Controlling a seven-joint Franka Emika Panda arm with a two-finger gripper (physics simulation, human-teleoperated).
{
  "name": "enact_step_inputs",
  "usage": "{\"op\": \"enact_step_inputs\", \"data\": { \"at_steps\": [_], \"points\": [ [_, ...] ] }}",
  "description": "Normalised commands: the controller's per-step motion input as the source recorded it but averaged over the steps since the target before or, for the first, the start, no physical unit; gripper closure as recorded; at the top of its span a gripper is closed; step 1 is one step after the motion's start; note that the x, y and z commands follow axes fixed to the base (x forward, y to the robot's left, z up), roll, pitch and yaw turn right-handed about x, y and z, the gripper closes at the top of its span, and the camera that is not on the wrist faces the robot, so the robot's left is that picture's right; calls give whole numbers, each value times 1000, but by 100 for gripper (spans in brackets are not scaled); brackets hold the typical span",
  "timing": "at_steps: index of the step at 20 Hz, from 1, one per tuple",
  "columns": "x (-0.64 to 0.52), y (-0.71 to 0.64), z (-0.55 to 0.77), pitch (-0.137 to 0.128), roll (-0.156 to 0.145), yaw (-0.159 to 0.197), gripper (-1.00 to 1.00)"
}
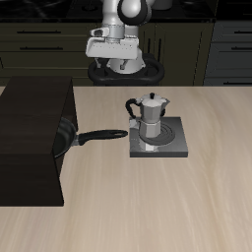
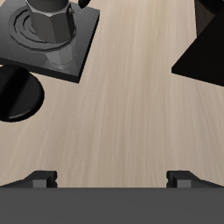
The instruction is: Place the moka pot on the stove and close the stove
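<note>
In the exterior view, the small silver faceted metal moka pot [image 1: 149, 116] with black lid knob and side handle stands upright on the flat square grey stove [image 1: 177, 146], over its round coil. Beside the stove lies a black frying pan [image 1: 67, 136] whose long handle reaches toward the stove's edge, the pan sitting partly inside a large black box [image 1: 31, 138] on the pale wooden tabletop [image 1: 157, 212]. The white arm's claw [image 1: 114, 65] hangs raised farther back, well apart from the pot. In the wrist view, the claw [image 2: 112, 180] is spread wide with nothing between its fingertips [image 2: 40, 179]; below it lies bare tabletop [image 2: 122, 105], with the moka pot [image 2: 52, 22] on the stove [image 2: 79, 48] beyond.
</note>
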Motion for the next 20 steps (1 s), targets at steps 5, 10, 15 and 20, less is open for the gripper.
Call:
{"op": "enact_step_inputs", "data": {
  "at_steps": [5, 10, 15, 20],
  "points": [
    [11, -24, -3, -7, 1, -1, -100],
    [38, -27, 13, -4, -2, -2, -100],
    [34, -51, 16, -4, -17, 3, -100],
    [43, -62, -8, 1, -15, 3, -100]
  ]
}}
